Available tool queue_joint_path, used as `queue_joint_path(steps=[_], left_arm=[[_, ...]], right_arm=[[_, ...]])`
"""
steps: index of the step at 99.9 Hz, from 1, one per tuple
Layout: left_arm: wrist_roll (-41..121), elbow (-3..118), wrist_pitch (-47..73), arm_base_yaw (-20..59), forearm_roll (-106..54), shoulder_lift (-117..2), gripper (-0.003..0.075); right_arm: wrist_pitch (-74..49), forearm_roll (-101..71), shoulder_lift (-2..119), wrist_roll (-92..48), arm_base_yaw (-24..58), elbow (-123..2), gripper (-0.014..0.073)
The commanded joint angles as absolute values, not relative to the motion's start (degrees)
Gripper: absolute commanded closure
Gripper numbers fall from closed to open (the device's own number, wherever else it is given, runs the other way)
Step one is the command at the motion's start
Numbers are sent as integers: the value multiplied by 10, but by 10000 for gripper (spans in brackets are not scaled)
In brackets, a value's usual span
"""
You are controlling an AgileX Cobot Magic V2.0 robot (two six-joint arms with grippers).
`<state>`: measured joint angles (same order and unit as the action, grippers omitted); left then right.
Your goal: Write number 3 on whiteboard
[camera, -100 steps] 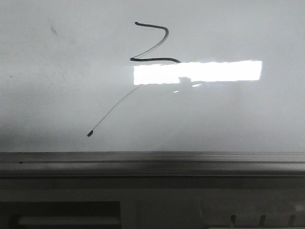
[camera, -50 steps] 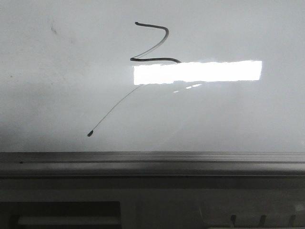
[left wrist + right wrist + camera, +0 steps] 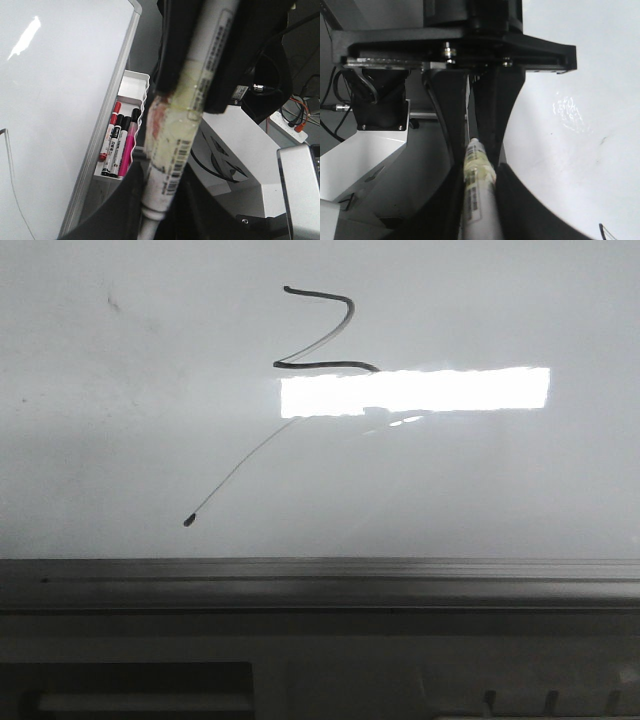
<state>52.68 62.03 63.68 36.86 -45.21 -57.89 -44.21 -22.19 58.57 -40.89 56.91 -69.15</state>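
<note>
number 3 [image 3: 318, 330] reads Z-like, whiteboard [image 3: 480, 480]

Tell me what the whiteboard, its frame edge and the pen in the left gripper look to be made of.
The whiteboard: a smooth, glossy coated panel, judging by the sharp bright light reflection; the core cannot be told. Its frame edge: dull grey with long straight ridges, probably extruded metal. The marker pen in the left gripper: likely white plastic with a printed barcode label, wrapped in yellowed clear tape.
</note>
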Motion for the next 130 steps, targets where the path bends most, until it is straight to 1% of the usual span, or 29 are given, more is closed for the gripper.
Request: queue_joint_path(steps=[1, 7, 12, 17, 23, 30, 34, 39, 44, 48, 49, 51, 52, 53, 54, 55, 56, 58, 59, 60, 66, 85, 107, 130], left_arm=[[510, 637, 578, 367, -485, -576, 741], [506, 637, 565, 367, -485, -576, 741], [498, 634, 542, 367, -485, -574, 741], [484, 626, 513, 367, -485, -571, 741], [461, 611, 474, 367, -485, -565, 741], [430, 580, 414, 367, -484, -558, 741], [410, 556, 372, 367, -484, -557, 741], [381, 524, 321, 367, -485, -553, 741], [352, 489, 267, 367, -488, -552, 741], [338, 459, 223, 367, -495, -552, 741], [334, 449, 216, 367, -496, -552, 741], [328, 440, 195, 367, -502, -552, 741], [327, 430, 182, 367, -505, -552, 741], [327, 426, 175, 367, -510, -552, 741], [327, 417, 162, 367, -513, -552, 741], [327, 413, 155, 367, -517, -552, 741], [327, 404, 149, 367, -524, -552, 741], [327, 396, 133, 367, -536, -552, 741], [327, 389, 123, 367, -540, -552, 741], [327, 385, 118, 367, -547, -552, 741], [327, 359, 81, 367, -564, -552, 741], [327, 317, 7, 367, -565, -555, 741], [327, 318, 15, 367, -579, -588, 741], [327, 318, 7, 367, -579, -628, 741]], right_arm=[[-357, -266, 577, -412, 569, -710, 255], [-335, -264, 576, -412, 563, -710, 83], [-322, -256, 565, -412, 554, -712, -5], [-306, -250, 551, -412, 542, -712, -40], [-289, -248, 529, -412, 521, -712, -32], [-276, -248, 500, -405, 493, -712, 0], [-276, -248, 486, -405, 478, -712, 34], [-283, -248, 467, -404, 454, -711, 93], [-293, -248, 450, -403, 435, -706, 179], [-298, -248, 440, -403, 424, -697, 281], [-300, -248, 436, -403, 420, -696, 320], [-301, -248, 430, -403, 415, -690, 362], [-302, -248, 428, -403, 413, -688, 407], [-302, -248, 427, -403, 410, -683, 429], [-303, -248, 423, -403, 408, -681, 477], [-303, -248, 421, -403, 407, -676, 501], [-303, -248, 418, -403, 404, -673, 550], [-303, -248, 413, -403, 400, -666, 600], [-302, -248, 412, -403, 399, -663, 650], [-299, -248, 410, -403, 397, -657, 667], [-285, -248, 398, -402, 390, -634, 645], [-240, -248, 390, -401, 384, -567, 645], [-178, -262, 390, -401, 384, -517, 645], [-165, -277, 390, -401, 384, -512, 645]])
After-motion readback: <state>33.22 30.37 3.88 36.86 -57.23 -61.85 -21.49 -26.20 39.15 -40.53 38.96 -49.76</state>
